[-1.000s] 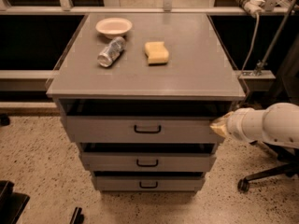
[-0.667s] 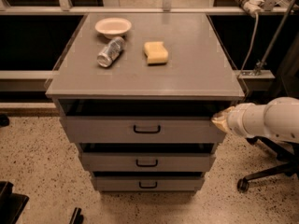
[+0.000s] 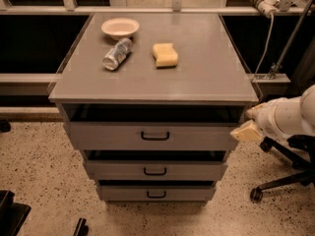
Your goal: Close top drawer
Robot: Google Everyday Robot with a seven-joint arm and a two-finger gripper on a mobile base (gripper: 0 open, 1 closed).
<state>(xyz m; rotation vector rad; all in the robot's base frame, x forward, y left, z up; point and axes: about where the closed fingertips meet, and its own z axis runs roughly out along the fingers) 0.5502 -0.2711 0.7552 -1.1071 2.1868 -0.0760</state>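
The top drawer (image 3: pixel 113 135) is the widest gray front under the cabinet top, with a small dark loop handle (image 3: pixel 155 135) at its centre. It stands pulled out a little, and a dark gap shows above it. My gripper (image 3: pixel 246 130) is at the end of the white arm (image 3: pixel 288 116) coming in from the right. It sits at the drawer front's right end, close to or touching its corner.
Two narrower drawer fronts (image 3: pixel 155 170) sit below, also slightly out. On the cabinet top (image 3: pixel 206 73) lie a pale bowl (image 3: pixel 120 27), a silver can (image 3: pixel 117 54) on its side and a yellow sponge (image 3: pixel 165 54). An office chair base (image 3: pixel 280 178) stands at the right on the speckled floor.
The arm and gripper have shifted slightly along the drawer front's right end. The drawer looks about as far out as before.
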